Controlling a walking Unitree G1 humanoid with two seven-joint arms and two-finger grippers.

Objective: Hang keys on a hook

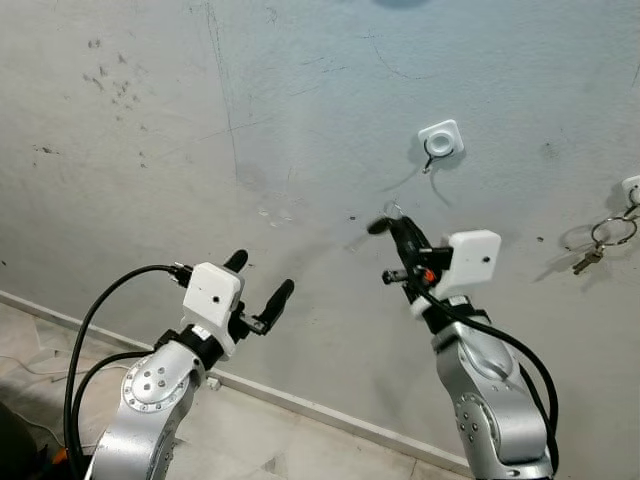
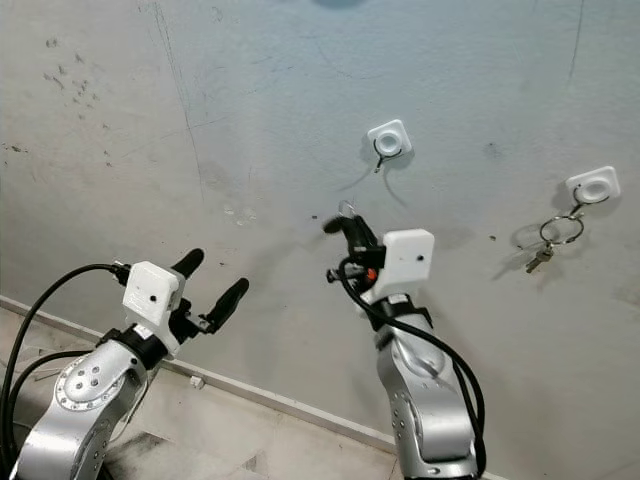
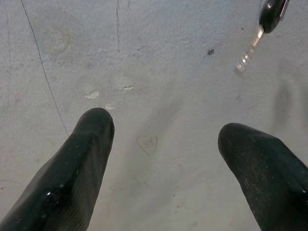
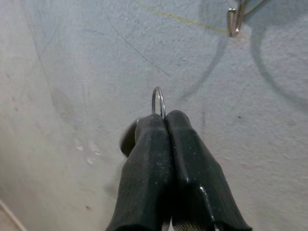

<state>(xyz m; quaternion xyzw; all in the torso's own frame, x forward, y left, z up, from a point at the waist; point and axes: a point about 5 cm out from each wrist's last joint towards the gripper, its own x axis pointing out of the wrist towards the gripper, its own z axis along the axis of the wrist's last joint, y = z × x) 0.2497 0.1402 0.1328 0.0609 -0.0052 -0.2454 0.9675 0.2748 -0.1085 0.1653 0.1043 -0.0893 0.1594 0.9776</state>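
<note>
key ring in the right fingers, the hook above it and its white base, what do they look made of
The key ring looks like thin polished steel wire: silvery, with a bright glint. The hook appears to be bent bare metal wire, grey and shiny. Its base is probably moulded plastic: smooth, white, with rounded corners. The right gripper's fingers look like matte black rubber, lightly dusty.

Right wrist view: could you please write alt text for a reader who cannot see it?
Two black fingers of the right gripper, pressed shut, pinch a thin metal key ring that sticks out past their tips. Behind is a scuffed grey wall, with a metal hook at the picture's top edge.
</note>
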